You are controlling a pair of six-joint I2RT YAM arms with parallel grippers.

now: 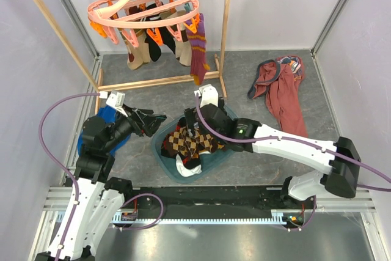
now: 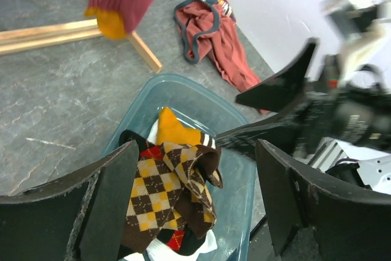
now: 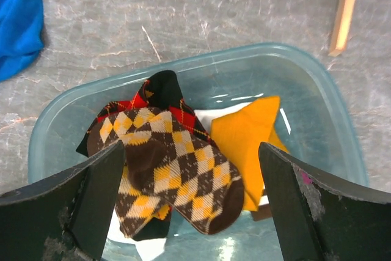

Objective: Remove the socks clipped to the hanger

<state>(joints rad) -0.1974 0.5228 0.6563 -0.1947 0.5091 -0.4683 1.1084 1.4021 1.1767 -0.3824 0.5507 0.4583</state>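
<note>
- Hanger (image 1: 143, 9): pink ring hooked on the wooden rack (image 1: 226, 29) at the far side of the worktop (image 1: 244, 71).
- Clipped socks (image 1: 146, 44): several hang below the ring. A purple striped sock (image 1: 197, 50) is rightmost.
- Teal tub (image 3: 201, 74): holds argyle socks (image 3: 171, 163), a mustard sock (image 3: 244, 132) and a white sock (image 1: 183, 166).
- Left gripper (image 2: 195, 157): fingers (image 2: 110, 200) wide and empty, at the tub's left rim.
- Right gripper (image 3: 189, 157): fingers (image 3: 287, 194) wide and empty, over the tub.
- Blue cloth (image 1: 101, 117): lies left of the tub.
- Maroon garment (image 1: 284, 90): lies at far right.

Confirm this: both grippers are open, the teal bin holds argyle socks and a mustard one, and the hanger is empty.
The hanger is not empty: the top external view shows socks still clipped to it, the purple striped sock among them. The rest stands.
</note>
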